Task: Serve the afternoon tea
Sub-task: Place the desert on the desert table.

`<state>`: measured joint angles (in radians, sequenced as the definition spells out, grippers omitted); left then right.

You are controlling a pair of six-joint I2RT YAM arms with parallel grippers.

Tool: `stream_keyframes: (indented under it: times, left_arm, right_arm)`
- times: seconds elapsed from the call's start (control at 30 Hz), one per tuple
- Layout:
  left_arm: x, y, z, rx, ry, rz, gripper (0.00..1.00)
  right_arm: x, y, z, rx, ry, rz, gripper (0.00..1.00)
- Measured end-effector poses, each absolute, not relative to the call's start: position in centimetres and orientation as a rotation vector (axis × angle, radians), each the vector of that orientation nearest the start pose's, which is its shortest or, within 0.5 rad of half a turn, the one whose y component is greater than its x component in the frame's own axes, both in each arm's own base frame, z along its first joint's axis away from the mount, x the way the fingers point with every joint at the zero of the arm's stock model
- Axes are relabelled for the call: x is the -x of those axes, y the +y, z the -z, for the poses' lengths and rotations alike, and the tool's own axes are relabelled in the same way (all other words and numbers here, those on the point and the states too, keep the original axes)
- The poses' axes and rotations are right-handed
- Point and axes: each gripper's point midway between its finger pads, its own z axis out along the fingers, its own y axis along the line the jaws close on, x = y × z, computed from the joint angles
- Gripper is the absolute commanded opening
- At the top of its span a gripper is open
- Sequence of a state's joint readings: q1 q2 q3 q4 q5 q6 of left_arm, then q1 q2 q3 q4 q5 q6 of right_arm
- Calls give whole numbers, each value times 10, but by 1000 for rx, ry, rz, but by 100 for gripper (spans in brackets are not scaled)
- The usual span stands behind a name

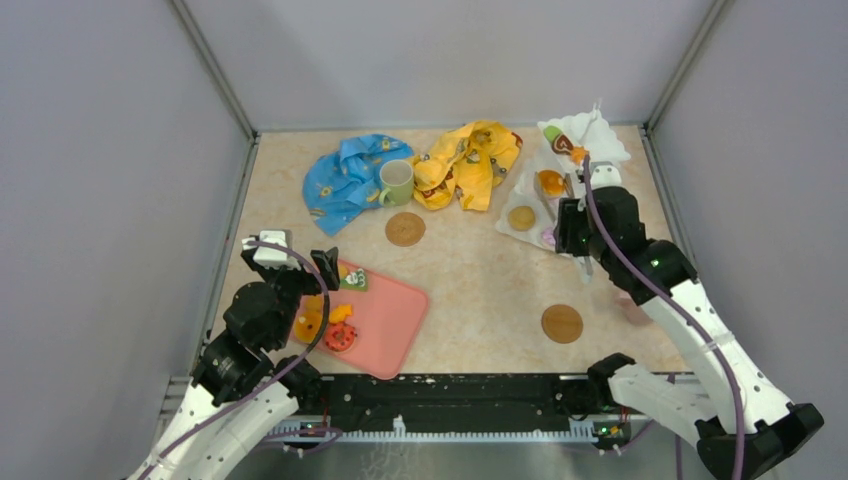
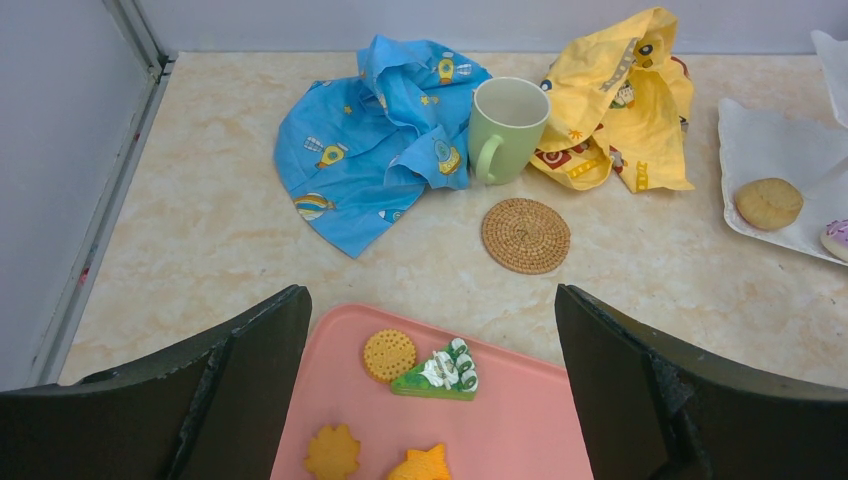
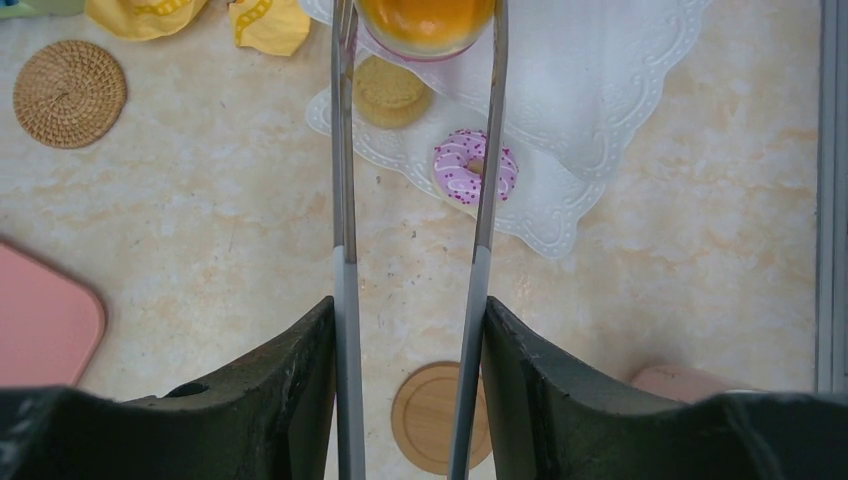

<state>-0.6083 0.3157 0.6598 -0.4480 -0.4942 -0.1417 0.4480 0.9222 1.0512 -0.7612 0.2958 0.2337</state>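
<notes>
My right gripper (image 1: 572, 225) (image 3: 408, 305) is shut on metal tongs (image 3: 343, 200). The tong tips pinch an orange pastry (image 3: 425, 20) (image 1: 550, 183) over the white three-tier stand (image 1: 605, 150) (image 3: 600, 90). The stand's lowest tier carries a pink donut (image 3: 475, 165) and a round biscuit (image 3: 390, 90) (image 1: 521, 217). My left gripper (image 1: 325, 270) (image 2: 430, 295) is open and empty above a green cake wedge (image 2: 440, 372) and a round cookie (image 2: 388, 354). The pale green mug (image 1: 396, 182) (image 2: 507, 128) stands upright behind a woven coaster (image 1: 405, 228) (image 2: 525, 235). A smooth coaster (image 1: 561, 323) (image 3: 430, 420) lies bare. The white mug is out of view.
The pink tray (image 1: 385, 325) (image 2: 520, 430) at front left holds several more toy pastries. A blue cloth (image 1: 345, 175) and a yellow cloth (image 1: 470, 160) lie crumpled on either side of the mug. A pinkish object (image 3: 680, 380) sits half hidden under my right arm. Walls enclose the table.
</notes>
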Motion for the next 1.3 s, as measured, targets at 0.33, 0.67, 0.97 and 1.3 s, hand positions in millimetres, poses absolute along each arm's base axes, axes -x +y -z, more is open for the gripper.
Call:
stream_keyframes:
  times: [0.33,0.67,0.97,1.3]
  left_arm:
    - [-213,-53,-270,-18,1664,153,99]
    - [-213,-53,-270,-18,1664,153,99]
    - [-213,-53,-270,-18,1664,152,99]
    - [-213,-53,-270,-18,1664,152,99]
  right_arm:
    - [-256,78,-238,105,2178,-59,54]
    - [-265,81,-237,120,2170,-54,53]
    - [-260,82,-237,145,2187,-61,51]
    - [-233,101,-256,243,2177,-249,50]
